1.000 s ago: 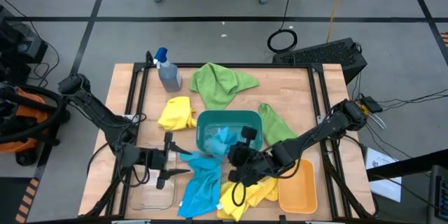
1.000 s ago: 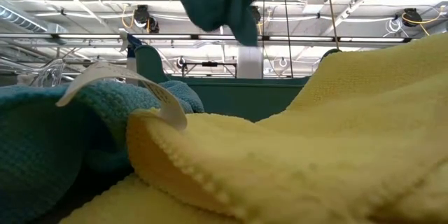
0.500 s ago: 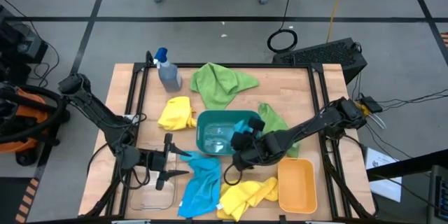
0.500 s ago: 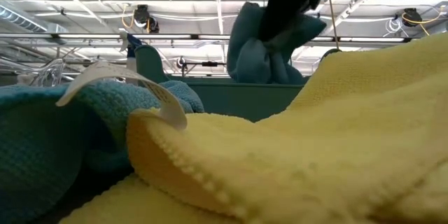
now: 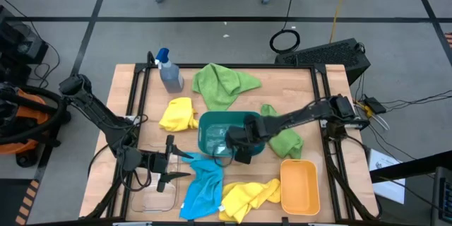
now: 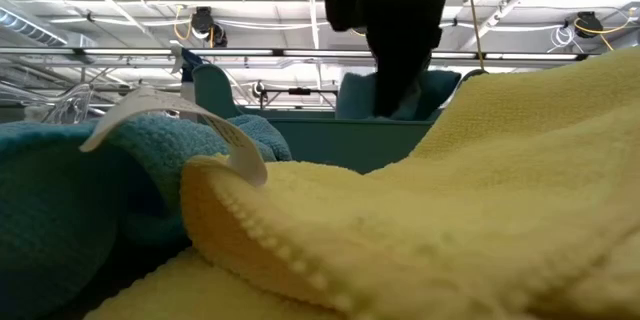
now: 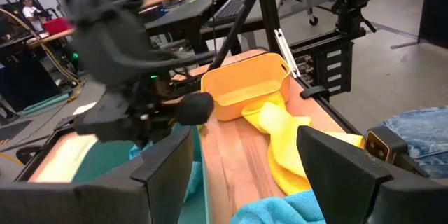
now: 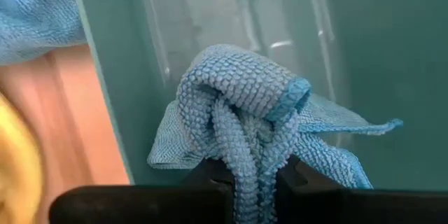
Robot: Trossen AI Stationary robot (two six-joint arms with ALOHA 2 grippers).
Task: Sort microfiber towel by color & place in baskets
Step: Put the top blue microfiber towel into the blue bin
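A bright blue waffle-weave microfiber towel (image 8: pixel 245 112), bunched into a thick roll, hangs pinched in the right gripper (image 5: pixel 236 140), whose two dark fingers (image 8: pixel 210 175) are clamped tight on its gathered folds, directly above the floor of the teal rectangular plastic basket (image 5: pixel 212 121) with rounded corners. The step in hand appears to be the drop: done well, the gripper would sink a little lower inside the teal basket and stay near its middle before the fingers part, so the loose corner (image 8: pixel 381 124) trailing toward the basket's wall falls inside rather than draping over the rim, and the arm would lift straight up to avoid snagging the cloth. A second bright blue towel (image 5: pixel 201 187) lies on the wooden table just in front of the teal basket, next to a crumpled yellow towel (image 5: pixel 247 196) and the orange tub (image 5: pixel 300 187) at the basket's front right. Behind the teal basket sits a lime green towel (image 5: pixel 222 83), and another yellow towel (image 5: pixel 178 114) lies at its left side; a second green towel (image 5: pixel 282 133) lies against its right side. The left gripper (image 5: pixel 169 164) waits with fingers spread at the teal basket's front left, over the clear see-through tub (image 5: pixel 155 196), holding nothing.
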